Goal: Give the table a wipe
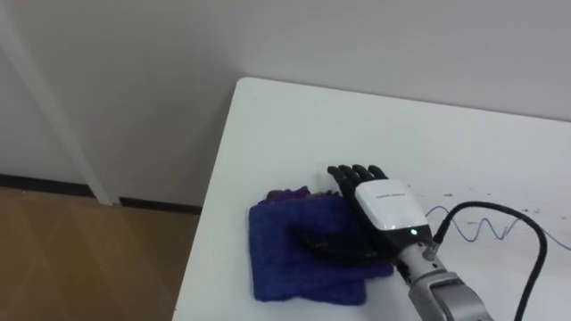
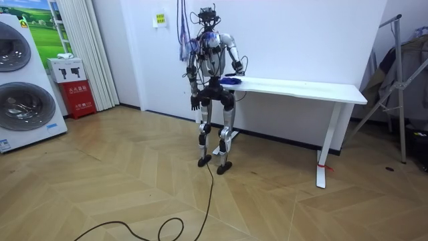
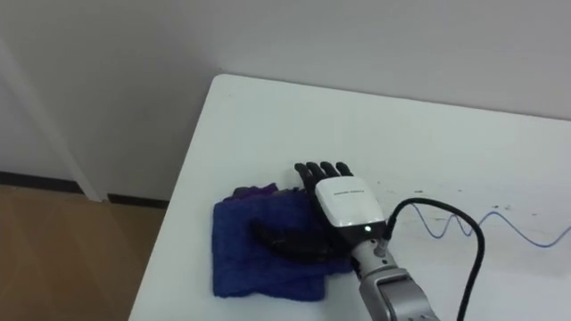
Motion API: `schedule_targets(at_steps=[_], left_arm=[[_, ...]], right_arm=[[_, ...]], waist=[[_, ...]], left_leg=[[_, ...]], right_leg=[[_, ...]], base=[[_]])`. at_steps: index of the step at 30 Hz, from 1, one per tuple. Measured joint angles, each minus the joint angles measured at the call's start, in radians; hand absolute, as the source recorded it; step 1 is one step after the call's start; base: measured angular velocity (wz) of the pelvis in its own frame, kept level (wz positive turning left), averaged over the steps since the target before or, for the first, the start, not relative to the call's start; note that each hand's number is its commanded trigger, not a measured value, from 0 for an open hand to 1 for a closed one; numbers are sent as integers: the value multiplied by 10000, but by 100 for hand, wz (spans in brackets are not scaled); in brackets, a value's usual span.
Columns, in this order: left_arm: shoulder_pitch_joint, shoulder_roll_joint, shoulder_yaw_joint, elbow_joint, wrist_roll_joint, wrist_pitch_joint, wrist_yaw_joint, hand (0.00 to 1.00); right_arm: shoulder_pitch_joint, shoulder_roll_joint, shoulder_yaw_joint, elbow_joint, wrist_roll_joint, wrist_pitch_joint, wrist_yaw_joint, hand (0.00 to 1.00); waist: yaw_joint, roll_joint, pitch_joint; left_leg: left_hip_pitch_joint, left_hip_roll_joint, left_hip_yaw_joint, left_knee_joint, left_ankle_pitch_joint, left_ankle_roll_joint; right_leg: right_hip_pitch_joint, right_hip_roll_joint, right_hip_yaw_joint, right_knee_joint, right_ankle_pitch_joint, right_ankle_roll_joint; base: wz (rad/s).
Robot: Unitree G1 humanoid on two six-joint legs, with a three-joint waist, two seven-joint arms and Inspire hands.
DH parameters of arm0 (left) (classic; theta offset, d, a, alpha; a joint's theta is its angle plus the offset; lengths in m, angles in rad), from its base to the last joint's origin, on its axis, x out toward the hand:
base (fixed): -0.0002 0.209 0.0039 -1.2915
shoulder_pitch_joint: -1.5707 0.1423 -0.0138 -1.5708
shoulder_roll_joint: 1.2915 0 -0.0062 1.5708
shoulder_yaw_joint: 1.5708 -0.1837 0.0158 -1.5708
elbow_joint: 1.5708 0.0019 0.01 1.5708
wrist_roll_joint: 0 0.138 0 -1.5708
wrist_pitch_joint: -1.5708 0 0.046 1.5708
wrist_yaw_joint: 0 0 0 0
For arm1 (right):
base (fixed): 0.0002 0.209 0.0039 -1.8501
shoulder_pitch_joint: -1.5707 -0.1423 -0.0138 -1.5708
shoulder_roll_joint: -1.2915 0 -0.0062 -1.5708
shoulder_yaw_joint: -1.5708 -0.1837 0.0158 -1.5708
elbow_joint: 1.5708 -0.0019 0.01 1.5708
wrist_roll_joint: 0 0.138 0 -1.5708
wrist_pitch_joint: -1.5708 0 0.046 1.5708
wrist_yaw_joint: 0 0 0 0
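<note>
The open right hand [image 1: 384,205] should press the cloth [image 1: 285,259] flat and slide it (no lifting) toward the scribbles [image 1: 486,230] at 3 o'clock.

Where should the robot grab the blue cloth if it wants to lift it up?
Probably its left edge, coming from above. The blue cloth lies flat and looks folded on the white table, with nothing sticking up, so fingers would have to pinch a thick edge. The right hand rests flat on the cloth's right part, leaving the left side uncovered.

fuzzy blue cloth [image 1: 277,260] on a smooth, matt white table [image 1: 294,134].
</note>
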Motion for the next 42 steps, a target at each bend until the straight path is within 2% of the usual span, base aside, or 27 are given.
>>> schedule_targets(at_steps=[4,8,16,21,30,35,41,42], left_arm=[[-13,-3,-17,161,-530,-161,9,0],[-63,-10,-99,523,-583,-316,98,0],[-189,-10,-237,661,-590,-632,195,0],[-239,9,-382,640,-546,-654,-85,0],[-328,10,-393,595,-508,-629,-182,0],[-358,75,-398,641,-565,-570,-198,0],[-226,114,-259,489,-155,-441,-391,0],[-230,115,-255,485,-127,-420,-390,0]], right_arm=[[43,1,34,4,3,-320,-395,0],[44,83,32,-210,-118,-516,-664,0],[102,85,389,-1453,-305,-1137,-1382,0],[118,-34,1046,-1425,-219,-1150,-989,0],[808,-425,1114,-330,-218,-935,-101,0],[790,-438,1115,-82,30,-820,96,0],[570,-410,1088,852,329,-943,-40,0],[568,-380,1051,914,360,-943,-45,17]], waist=[[-1,91,2],[-127,125,-67],[-119,118,-72],[-46,91,-90],[114,96,-86],[100,93,-81],[105,89,-81],[102,89,-81]], left_leg=[[77,-1,18,-14,7,3],[150,-14,20,-45,8,5],[140,1,12,-66,8,4],[127,4,14,-135,9,7],[143,-20,-7,-107,8,6],[146,-5,-1,-118,8,6],[368,-7,-47,-217,7,11],[376,-6,-84,-223,2,18]], right_leg=[[5,5,-4,-14,0,0],[19,12,27,-28,0,0],[-2,30,41,-38,0,0],[-4,14,31,-28,0,0],[38,29,-1,-35,0,0],[14,20,1,-39,0,0],[256,-2,-59,-57,0,1],[284,-13,-122,-49,0,1]], base=[[-4],[-1],[0],[-1],[0],[-1],[2],[10]])
